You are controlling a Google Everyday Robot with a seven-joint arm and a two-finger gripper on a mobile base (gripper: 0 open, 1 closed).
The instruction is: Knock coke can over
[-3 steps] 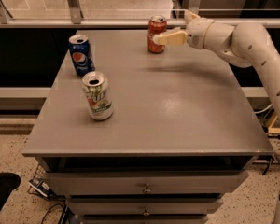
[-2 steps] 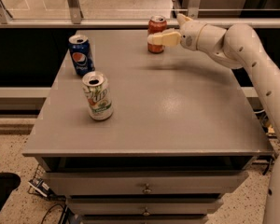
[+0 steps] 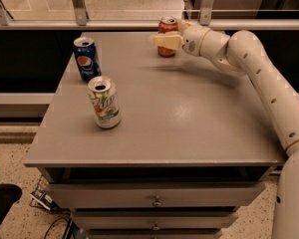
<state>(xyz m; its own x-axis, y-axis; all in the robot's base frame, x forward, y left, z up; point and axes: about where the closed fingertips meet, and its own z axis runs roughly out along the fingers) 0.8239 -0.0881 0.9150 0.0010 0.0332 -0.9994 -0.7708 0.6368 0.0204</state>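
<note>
The coke can is red with a silver top and stands upright at the far edge of the grey table. My gripper reaches in from the right on the white arm and has its open fingers around the can, covering its middle. A cream finger lies across the can's front.
A blue Pepsi can stands at the far left of the table. A white-and-green can stands nearer, left of centre. A glass railing runs behind the table. Drawers are below the front edge.
The gripper has moved left along the far edge, from beside the can's right to around it. The can still stands upright.
</note>
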